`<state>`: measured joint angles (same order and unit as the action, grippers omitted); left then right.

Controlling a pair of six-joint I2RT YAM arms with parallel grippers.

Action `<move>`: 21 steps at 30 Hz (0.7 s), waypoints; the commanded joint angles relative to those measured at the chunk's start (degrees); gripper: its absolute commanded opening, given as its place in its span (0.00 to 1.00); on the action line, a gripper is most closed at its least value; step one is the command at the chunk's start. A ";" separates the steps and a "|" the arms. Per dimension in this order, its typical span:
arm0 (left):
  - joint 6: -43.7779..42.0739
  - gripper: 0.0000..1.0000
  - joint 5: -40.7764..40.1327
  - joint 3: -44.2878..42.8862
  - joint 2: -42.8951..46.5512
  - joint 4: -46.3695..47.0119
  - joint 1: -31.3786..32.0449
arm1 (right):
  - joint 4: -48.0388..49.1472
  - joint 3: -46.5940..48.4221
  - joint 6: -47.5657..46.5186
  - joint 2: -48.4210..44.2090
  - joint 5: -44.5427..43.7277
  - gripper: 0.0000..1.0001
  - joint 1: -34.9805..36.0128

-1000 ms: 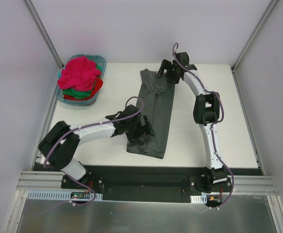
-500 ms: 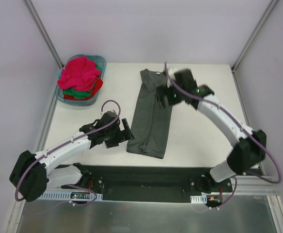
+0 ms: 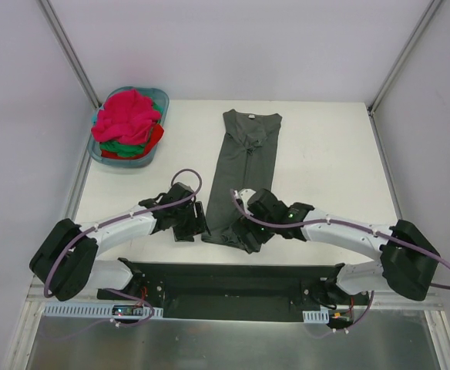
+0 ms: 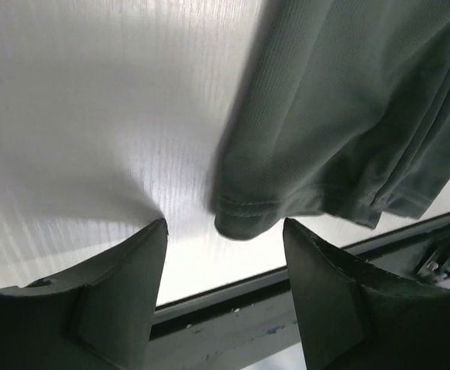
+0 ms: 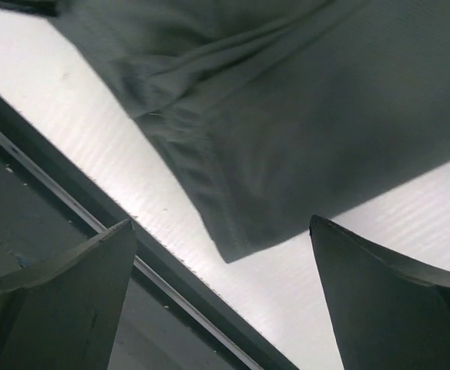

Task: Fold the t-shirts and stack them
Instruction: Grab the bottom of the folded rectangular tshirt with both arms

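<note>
A dark charcoal grey t-shirt (image 3: 246, 173) lies folded into a long strip down the middle of the table, collar at the far end. My left gripper (image 3: 196, 228) is open and empty just left of its near hem corner (image 4: 244, 220). My right gripper (image 3: 250, 235) is open and empty over the near right hem corner (image 5: 240, 247). Pink-red, red and green t-shirts (image 3: 127, 123) are piled in the teal basket (image 3: 157, 99) at the far left.
The table's near edge and the black base rail (image 3: 233, 277) lie just on the near side of both grippers. Metal frame posts (image 3: 71, 54) stand at the back corners. White walls enclose the table.
My right arm has swung from the shirt's collar end down to the near hem. My left gripper has moved off the shirt to just left of the near hem.
</note>
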<state>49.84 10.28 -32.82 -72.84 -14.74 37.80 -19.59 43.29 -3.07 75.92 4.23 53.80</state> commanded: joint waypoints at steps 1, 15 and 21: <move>-1.24 0.59 0.61 0.39 -2.56 2.43 -0.01 | 2.90 1.89 1.06 1.59 -3.88 0.95 4.20; -0.10 0.00 -0.52 2.67 -5.30 5.51 -0.10 | -1.75 0.22 6.93 7.23 -10.73 0.57 7.28; 1.22 0.00 -1.41 6.45 0.14 4.90 -0.10 | -1.94 -2.94 9.58 4.33 -10.56 0.45 8.77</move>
<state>50.63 11.70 -29.65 -75.48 -6.59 37.80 -19.11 42.19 3.29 82.87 -5.32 61.17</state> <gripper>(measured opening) 0.008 0.478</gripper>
